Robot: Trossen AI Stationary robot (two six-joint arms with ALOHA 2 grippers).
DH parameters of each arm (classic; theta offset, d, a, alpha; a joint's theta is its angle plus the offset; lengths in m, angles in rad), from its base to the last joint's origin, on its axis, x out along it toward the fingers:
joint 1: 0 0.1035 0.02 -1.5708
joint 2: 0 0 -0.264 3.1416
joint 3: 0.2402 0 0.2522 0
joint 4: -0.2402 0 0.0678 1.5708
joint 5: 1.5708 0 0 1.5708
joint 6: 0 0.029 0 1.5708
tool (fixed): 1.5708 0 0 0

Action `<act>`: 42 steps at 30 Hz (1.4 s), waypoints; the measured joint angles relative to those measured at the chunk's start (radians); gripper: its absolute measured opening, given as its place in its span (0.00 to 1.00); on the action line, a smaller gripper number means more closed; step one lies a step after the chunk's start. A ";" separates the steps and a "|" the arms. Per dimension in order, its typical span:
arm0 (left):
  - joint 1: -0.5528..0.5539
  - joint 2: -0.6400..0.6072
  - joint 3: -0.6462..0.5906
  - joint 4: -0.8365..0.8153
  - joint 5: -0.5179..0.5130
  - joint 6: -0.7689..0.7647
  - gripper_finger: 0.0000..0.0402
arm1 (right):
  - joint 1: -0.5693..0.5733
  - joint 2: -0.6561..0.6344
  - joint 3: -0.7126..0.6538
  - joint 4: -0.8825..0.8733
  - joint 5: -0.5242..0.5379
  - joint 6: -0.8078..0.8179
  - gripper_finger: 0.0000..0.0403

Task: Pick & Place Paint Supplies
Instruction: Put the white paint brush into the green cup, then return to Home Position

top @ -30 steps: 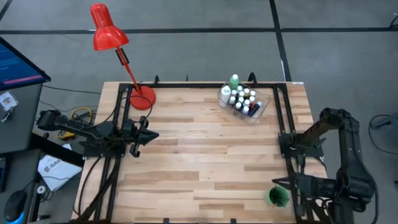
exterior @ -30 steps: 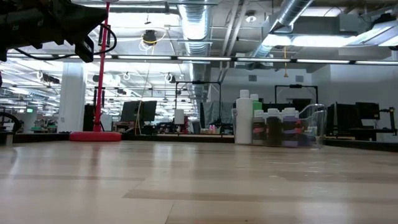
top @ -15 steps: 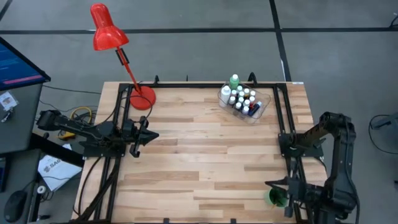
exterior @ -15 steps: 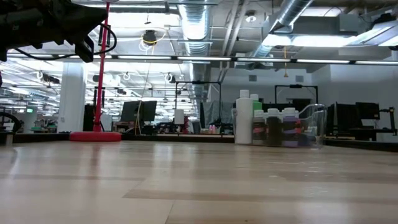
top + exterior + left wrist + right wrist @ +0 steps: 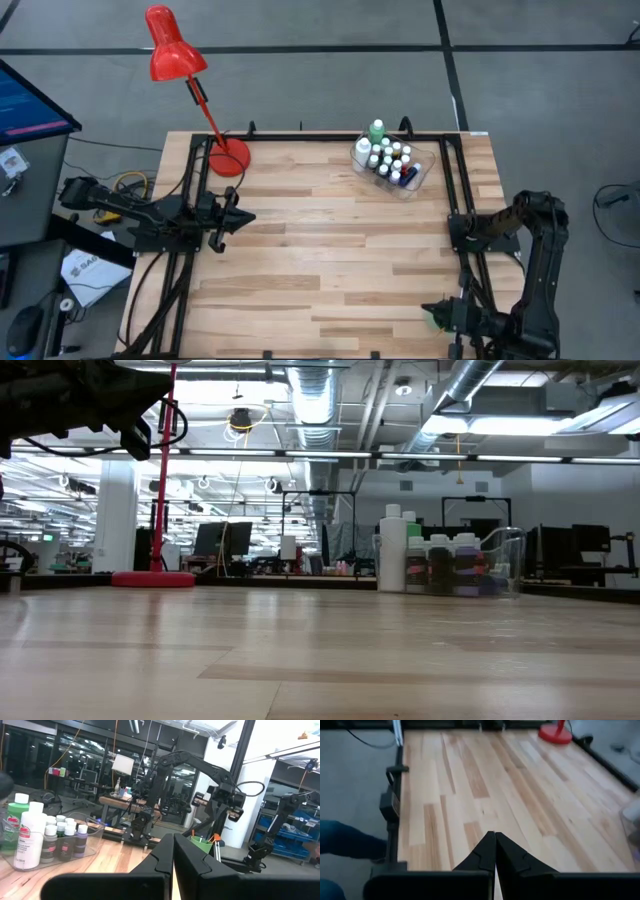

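Butcher-block planks make up the work surface (image 5: 330, 250), ringed by a black frame in an open workshop with ducts overhead. Near its far right corner sit the paint supplies, all gathered inside a clear plastic tub (image 5: 417, 178): a cluster of tiny white-capped paint bottles (image 5: 388, 160), a taller white bottle (image 5: 362, 151) and a taller green bottle (image 5: 376, 130) at the tub's far end. From table height the white bottle (image 5: 392, 548) stands upright at the left of the group, the small bottles lined beside it behind the tub's clear wall (image 5: 503, 560). Brushes can be made out in a green cup.

Well apart from the tub, the left gripper (image 5: 240, 217) hangs over the left edge of the surface, its fingers (image 5: 192, 862) pressed together on nothing and pointing across the planks toward the bottles (image 5: 60, 837). The right gripper (image 5: 432, 307) is at the near right corner, held up beside the frame, its fingers (image 5: 507, 855) likewise clenched and empty, aimed back along the bare planks. It is right by the green cup (image 5: 438, 318), largely hidden under the arm.

A red desk lamp (image 5: 172, 48) stands with its base (image 5: 229, 158) on the far left corner.
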 joint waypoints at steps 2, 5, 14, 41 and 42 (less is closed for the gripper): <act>0.000 0.000 0.000 0.000 0.000 0.000 0.00 | 0.000 0.019 0.000 -0.012 -0.021 0.030 0.00; 0.000 0.000 0.000 0.000 0.000 0.000 0.00 | 0.000 0.048 0.000 -0.025 -0.041 0.058 0.00; 0.000 0.000 0.000 0.000 0.002 0.000 0.00 | -0.001 0.116 0.000 -0.067 -0.133 0.108 0.00; 0.000 0.000 0.000 0.000 0.000 0.000 0.00 | 0.000 0.120 0.001 -0.121 -0.304 0.171 0.19; 0.000 0.000 0.000 0.000 0.000 0.000 0.00 | 0.000 0.120 0.001 -0.123 -0.312 0.170 0.20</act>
